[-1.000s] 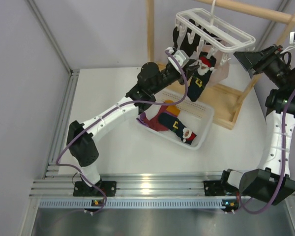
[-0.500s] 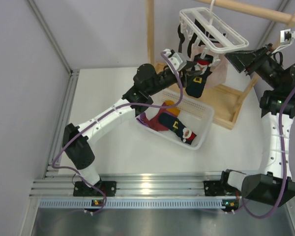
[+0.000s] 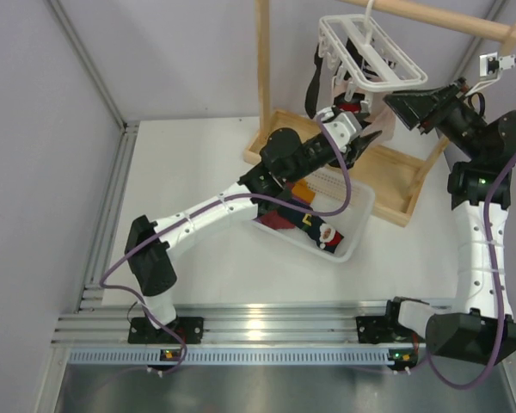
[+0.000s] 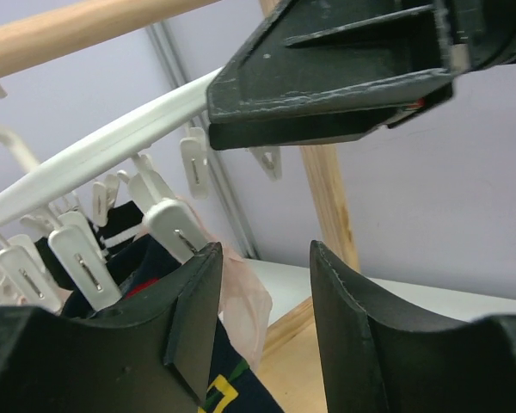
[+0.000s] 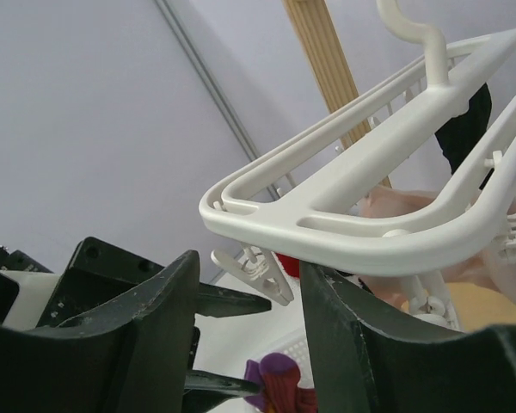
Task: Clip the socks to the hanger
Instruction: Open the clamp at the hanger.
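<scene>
Since the hanger [image 5: 344, 248] swings light and loose from the wooden rack [image 3: 262, 77], I'd steady its stiff rim. My right pincer [image 5: 249, 267] gapes just under its corner, and my left pincer [image 4: 265, 254] gapes empty below it. Limp socks [image 3: 314, 225] lie in the basket [image 3: 361, 215] beneath the hanger; take them by the cuffs. Pegs [image 4: 84, 267] crowd its underside.

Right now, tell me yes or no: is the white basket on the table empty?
No, the basket holds socks, a navy Santa sock plainly among them.
</scene>
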Available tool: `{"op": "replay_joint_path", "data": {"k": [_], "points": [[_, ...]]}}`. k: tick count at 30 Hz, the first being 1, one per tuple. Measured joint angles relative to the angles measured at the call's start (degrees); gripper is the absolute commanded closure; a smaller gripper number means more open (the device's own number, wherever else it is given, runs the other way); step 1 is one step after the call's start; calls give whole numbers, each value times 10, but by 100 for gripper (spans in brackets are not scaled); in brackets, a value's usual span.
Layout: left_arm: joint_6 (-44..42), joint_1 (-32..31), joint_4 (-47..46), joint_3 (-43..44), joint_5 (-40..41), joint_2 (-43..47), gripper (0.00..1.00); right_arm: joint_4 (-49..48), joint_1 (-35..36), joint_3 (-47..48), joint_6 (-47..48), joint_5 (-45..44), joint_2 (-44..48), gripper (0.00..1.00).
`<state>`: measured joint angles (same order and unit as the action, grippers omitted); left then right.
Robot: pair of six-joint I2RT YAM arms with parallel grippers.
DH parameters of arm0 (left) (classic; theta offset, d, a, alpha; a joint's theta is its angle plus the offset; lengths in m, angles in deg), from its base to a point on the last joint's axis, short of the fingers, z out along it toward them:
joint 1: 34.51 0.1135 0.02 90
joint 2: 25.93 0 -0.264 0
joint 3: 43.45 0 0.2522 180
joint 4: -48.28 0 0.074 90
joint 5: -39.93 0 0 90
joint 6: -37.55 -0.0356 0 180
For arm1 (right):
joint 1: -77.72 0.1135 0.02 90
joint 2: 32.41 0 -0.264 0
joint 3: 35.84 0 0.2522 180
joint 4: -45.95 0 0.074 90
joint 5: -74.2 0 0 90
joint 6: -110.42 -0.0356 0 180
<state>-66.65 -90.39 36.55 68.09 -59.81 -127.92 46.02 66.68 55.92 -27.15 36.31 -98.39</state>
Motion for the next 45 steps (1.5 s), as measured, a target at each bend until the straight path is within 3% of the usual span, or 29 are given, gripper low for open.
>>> {"op": "replay_joint_path", "data": {"k": [11,26,40,44,45], "points": [[-14,-5,-2,45,110,-40,53,1,6,-15,3,-13,22,51],[19,-5,-10,-48,125,5,52,0,8,-15,9,-16,23,52],[6,-5,-32,-14,154,-2,45,0,9,-15,10,-16,23,51],[1,-5,-48,7,156,-10,52,0,9,-15,10,-16,23,52],[-2,-5,-50,9,156,-11,59,0,9,-15,10,-16,23,52]]}}
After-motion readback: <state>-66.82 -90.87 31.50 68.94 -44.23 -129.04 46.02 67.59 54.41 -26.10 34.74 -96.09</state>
